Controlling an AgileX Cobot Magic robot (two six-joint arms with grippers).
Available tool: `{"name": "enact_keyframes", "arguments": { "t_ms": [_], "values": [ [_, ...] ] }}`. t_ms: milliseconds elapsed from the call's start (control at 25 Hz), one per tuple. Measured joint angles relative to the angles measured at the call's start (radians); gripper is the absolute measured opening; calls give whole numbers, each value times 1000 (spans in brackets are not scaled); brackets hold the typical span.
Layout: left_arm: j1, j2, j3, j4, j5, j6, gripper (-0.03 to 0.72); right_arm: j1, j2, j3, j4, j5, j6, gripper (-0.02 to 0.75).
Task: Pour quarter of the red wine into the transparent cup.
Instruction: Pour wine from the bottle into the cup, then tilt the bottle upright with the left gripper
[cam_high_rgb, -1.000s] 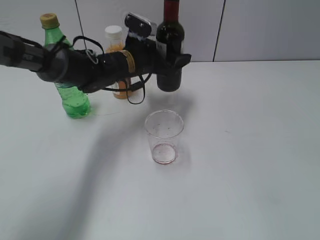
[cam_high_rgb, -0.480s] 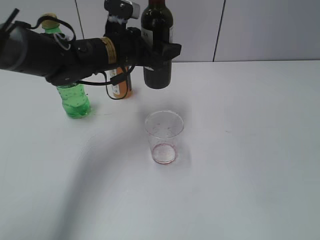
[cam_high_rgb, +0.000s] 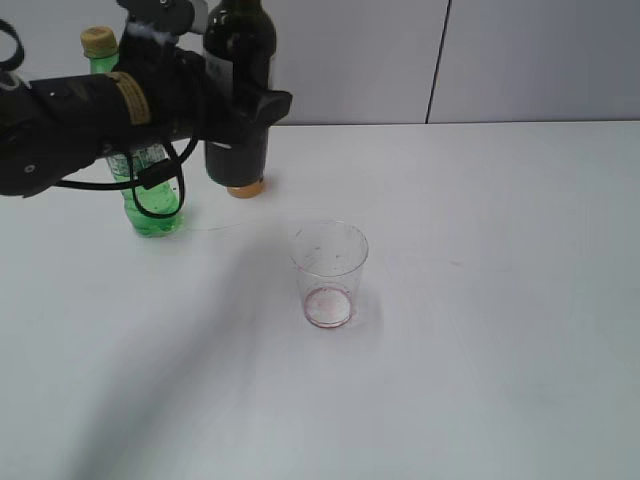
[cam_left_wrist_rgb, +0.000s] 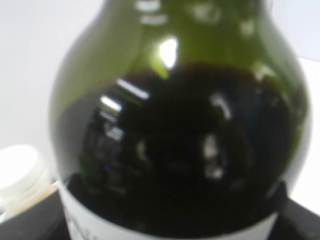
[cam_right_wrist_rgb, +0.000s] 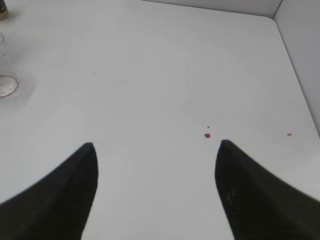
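My left gripper (cam_high_rgb: 252, 108) is shut on the dark wine bottle (cam_high_rgb: 238, 150) and holds it upright above the table at the back left. The bottle fills the left wrist view (cam_left_wrist_rgb: 175, 130), with dark red wine up to its shoulder and a white label edge below. The transparent cup (cam_high_rgb: 328, 273) stands upright in the middle of the table, with a reddish stain at its base, to the right of and in front of the bottle. Its edge shows at the far left of the right wrist view (cam_right_wrist_rgb: 6, 82). My right gripper (cam_right_wrist_rgb: 156, 147) is open and empty over bare table.
A green plastic bottle (cam_high_rgb: 150, 205) stands at the back left behind my left arm. The orange juice bottle's base (cam_high_rgb: 245, 188) shows under the wine bottle; its white cap (cam_left_wrist_rgb: 17, 170) shows beside it. Small red drops (cam_right_wrist_rgb: 207, 135) lie on the table near the right gripper.
My left gripper has carried the wine bottle up and to the left, away from the cup. The cup has not moved.
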Motion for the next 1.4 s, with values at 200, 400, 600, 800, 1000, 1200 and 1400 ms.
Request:
{"name": "enact_keyframes", "arguments": {
  "t_ms": [200,400,600,800,1000,1200,1400],
  "values": [
    [0,-94,140,-231,23,214,552,0,0,0,0,0,1,586],
    [-18,-148,229,-468,28,443,552,0,0,0,0,0,1,586],
    [-91,-161,281,-690,-13,682,552,0,0,0,0,0,0,586],
    [-164,-175,345,-903,-98,853,552,0,0,0,0,0,0,586],
    [-181,-191,375,-982,-136,995,552,0,0,0,0,0,0,586],
    [-182,-191,381,-1016,-156,1031,552,0,0,0,0,0,0,586],
    [-182,-191,381,-1018,-165,1057,552,0,0,0,0,0,0,586]
  ]
}}
